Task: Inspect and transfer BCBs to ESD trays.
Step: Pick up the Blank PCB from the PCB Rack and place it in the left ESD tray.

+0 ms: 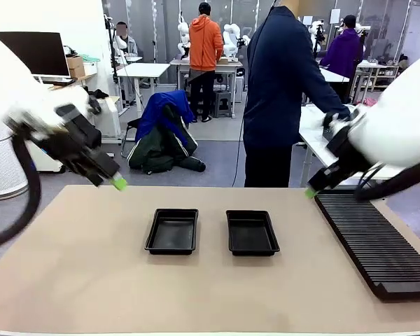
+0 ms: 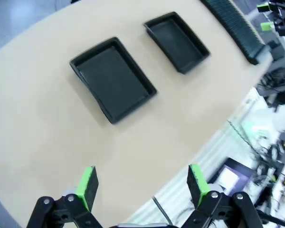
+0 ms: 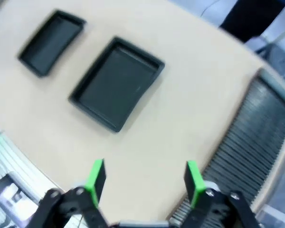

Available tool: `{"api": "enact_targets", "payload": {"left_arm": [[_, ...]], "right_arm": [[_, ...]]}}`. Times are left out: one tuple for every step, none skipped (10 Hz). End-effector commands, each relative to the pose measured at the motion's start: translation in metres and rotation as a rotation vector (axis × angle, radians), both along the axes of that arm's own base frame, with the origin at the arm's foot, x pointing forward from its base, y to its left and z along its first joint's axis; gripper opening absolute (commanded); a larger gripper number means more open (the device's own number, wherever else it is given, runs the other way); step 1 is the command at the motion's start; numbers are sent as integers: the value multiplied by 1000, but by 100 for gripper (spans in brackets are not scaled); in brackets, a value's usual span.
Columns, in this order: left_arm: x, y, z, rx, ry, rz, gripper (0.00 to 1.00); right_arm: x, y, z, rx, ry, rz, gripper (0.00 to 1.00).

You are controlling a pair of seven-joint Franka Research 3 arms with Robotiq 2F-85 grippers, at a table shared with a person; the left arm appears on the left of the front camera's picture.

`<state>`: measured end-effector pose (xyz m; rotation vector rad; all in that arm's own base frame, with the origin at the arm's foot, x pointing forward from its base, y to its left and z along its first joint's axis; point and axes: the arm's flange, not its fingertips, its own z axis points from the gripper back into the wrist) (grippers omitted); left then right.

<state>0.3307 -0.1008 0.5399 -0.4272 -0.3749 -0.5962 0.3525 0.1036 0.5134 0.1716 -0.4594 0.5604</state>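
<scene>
Two black ESD trays lie side by side mid-table, the left tray [image 1: 171,232] and the right tray [image 1: 252,233], both bare inside. The BCBs are out of view. My left gripper [image 1: 117,183] hangs above the table's far left, apart from the trays. In the left wrist view it [image 2: 142,185] is open with nothing between its green pads, and both trays [image 2: 113,78] [image 2: 177,41] lie beyond it. My right gripper [image 1: 311,191] hovers by the rack's far end. In the right wrist view it [image 3: 145,180] stands open and holds nothing, above bare table near a tray [image 3: 116,90].
A long black ribbed rack [image 1: 378,241] runs along the table's right side, also seen as the rack [image 3: 249,142] and the rack [image 2: 232,26]. A person in a dark blue top [image 1: 280,91] stands at the far edge. Bare tabletop surrounds the trays.
</scene>
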Motion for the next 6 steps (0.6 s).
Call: {"api": "enact_targets", "payload": {"left_arm": [[-3, 22, 38, -50, 82, -3, 100], [-9, 34, 58, -71, 112, -6, 100], [-14, 45, 77, -90, 135, 17, 100], [-18, 54, 90, -113, 148, 32, 100], [-21, 65, 101, -147, 157, 37, 100], [-23, 77, 109, -180, 159, 44, 100]], "right_arm": [[-9, -34, 57, 79, 105, 2, 85], [-15, -52, 80, 135, 155, -7, 85], [-19, -73, 103, 206, 211, -18, 85], [-20, -91, 119, 280, 252, -21, 85], [-21, -109, 130, 332, 288, -29, 85], [-19, -128, 137, 362, 325, -49, 85]]}}
